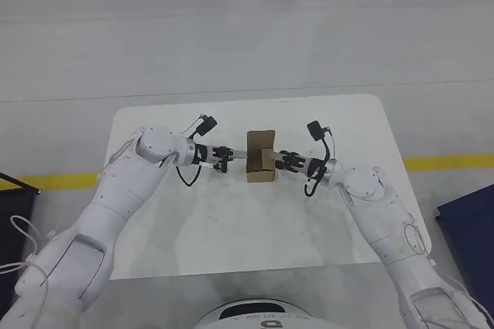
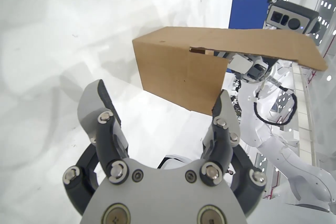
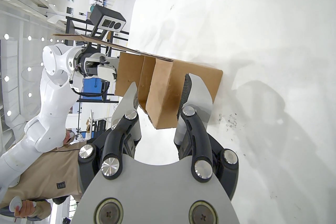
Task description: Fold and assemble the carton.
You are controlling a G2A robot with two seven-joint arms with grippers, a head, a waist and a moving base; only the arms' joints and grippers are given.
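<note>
Smack in the middle of the desk point(image 1: 230, 230), the carton point(image 1: 261, 155) sits half-folded with one long flap hanging open. On one side the left claw point(image 2: 161, 93) is spread wide, one fingertip point(image 2: 221, 101) right by the carton's corner. Opposite, the right claw point(image 3: 162, 80) is also spread, straddling a side flap point(image 3: 162, 99). It might be brushing one pad, honestly can't tell.

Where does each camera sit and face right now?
Top view: above the arms, looking down on the table; both arms flank the carton.
Left wrist view: behind the open left gripper, facing the carton.
Right wrist view: behind the right gripper, which straddles a flap.
Shared: both wrist views show the carton and the opposite arm.
</note>
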